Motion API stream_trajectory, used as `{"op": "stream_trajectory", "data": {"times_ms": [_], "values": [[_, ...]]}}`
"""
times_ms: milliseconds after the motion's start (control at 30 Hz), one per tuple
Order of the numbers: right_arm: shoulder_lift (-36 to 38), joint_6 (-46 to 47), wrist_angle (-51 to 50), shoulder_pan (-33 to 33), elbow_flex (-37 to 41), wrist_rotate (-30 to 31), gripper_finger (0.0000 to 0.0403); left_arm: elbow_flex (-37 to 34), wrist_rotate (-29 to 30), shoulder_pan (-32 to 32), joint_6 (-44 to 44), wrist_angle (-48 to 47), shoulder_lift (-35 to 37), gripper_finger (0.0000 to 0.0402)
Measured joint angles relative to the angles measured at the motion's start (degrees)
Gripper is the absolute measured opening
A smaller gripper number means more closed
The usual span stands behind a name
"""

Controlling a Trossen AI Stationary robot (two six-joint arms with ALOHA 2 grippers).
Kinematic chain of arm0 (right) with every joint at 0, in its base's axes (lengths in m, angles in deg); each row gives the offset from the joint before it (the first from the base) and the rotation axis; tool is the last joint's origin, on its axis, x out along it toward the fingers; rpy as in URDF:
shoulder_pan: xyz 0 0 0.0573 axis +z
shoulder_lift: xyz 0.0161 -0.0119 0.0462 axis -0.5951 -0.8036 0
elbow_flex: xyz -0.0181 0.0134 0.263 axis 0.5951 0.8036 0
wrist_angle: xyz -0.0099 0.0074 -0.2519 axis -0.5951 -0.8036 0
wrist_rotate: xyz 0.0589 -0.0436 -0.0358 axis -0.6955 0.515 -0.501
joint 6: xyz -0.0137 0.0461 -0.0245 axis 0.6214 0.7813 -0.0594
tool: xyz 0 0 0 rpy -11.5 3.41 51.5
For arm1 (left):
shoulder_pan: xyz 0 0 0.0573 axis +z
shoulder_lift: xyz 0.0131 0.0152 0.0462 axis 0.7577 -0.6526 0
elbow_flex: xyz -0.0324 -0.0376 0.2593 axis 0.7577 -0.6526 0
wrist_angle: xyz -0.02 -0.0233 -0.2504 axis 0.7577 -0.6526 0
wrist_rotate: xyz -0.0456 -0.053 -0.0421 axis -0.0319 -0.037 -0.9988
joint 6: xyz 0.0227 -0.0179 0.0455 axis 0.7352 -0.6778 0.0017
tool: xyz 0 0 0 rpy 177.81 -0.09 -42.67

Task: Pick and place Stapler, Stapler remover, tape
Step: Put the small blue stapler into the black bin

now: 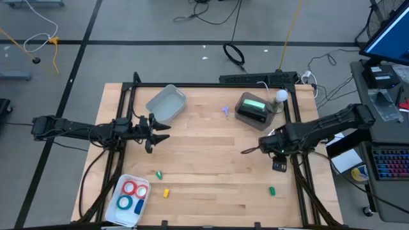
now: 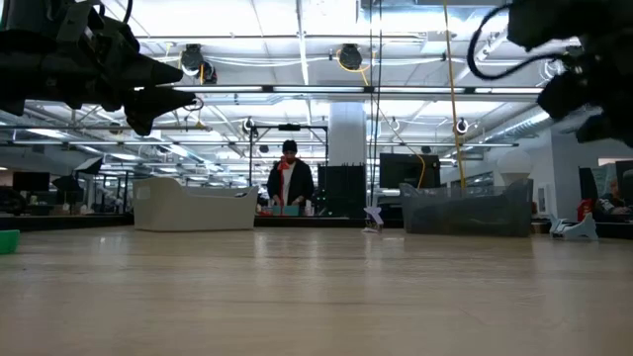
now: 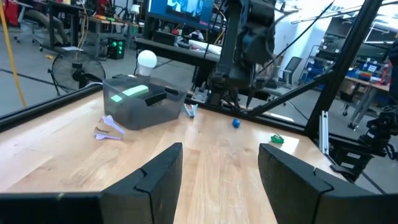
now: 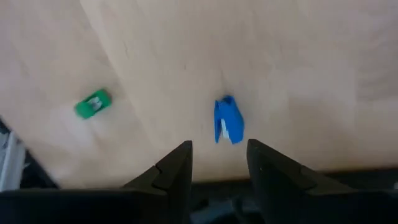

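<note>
The white tray (image 1: 123, 206) is seen at the near left corner of the table (image 1: 204, 160); the tape rolls (image 1: 132, 195), red and blue, are held inside it. Small green (image 1: 158, 174) and yellow (image 1: 166, 192) pieces are noted just beside the tray, and another green piece (image 1: 271, 190) near the front right. The left gripper (image 1: 156, 131) is held above the left side of the table, fingers spread, nothing grasped. The right gripper (image 4: 219, 163) is poised over a blue staple remover (image 4: 227, 121), fingers apart and empty, with a green piece (image 4: 93, 104) nearby. Farther back, an empty grey bin (image 1: 166, 103) and a dark bin (image 1: 255, 110) with a green item inside are recorded. A person (image 2: 289, 178) is visible beyond the table.
</note>
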Motion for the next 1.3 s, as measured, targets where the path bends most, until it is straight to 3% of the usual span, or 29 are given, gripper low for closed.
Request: {"op": "stream_trajectory", "data": {"times_ms": [233, 700, 1133, 1300], "values": [[0.0, 3.2, 2.3, 3.0, 4.2, 4.3, 0.0144, 0.0, 0.4, 0.0, -0.1, -0.4, 0.0, 0.0209], [0.0, 3.8, 4.2, 5.6, 4.2, 4.0, 0.0149, 0.0, 0.4, 0.0, -0.2, -0.9, 0.0, 0.0209], [0.0, 4.0, 7.8, 5.6, 5.4, 3.8, 0.0246, 0.0, 0.4, 0.0, 0.3, -1.2, 0.0, 0.0209], [0.0, 5.9, 10.6, 5.6, 9.2, -0.3, 0.0262, 0.0, 0.4, 0.0, 0.1, -1.2, 0.0, 0.0209]]}}
